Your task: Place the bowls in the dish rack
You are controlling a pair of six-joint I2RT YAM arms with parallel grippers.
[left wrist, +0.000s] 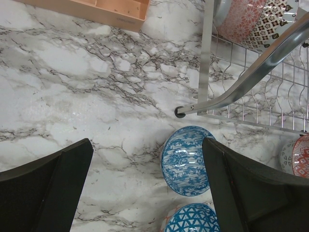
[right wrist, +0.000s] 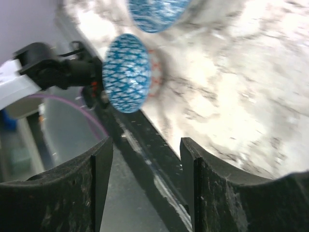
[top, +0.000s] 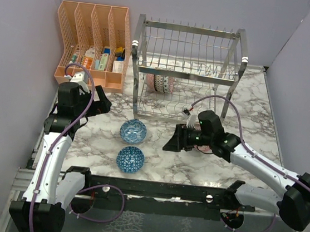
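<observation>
Where the top camera looks down, the scroll-patterned blue bowl [top: 133, 130] and the lattice-patterned blue bowl [top: 130, 159] sit on the counter [top: 251, 104] between the left gripper [top: 102, 103] and the right gripper [top: 170, 140], with the dish rack [top: 185, 69] beyond both. At the left wrist, the jaws stand apart and empty, the scroll-patterned blue bowl lying between them and the dish rack's foot just ahead. At the right wrist, the jaws are spread on nothing, the lattice-patterned blue bowl ahead of them.

Marbled table [top: 256, 111] carries dish rack [top: 185, 73] at back, orange mesh organizer [top: 93, 42] just left of it, far blue bowl [top: 133, 131] and near blue bowl [top: 130, 159] close together in front
</observation>
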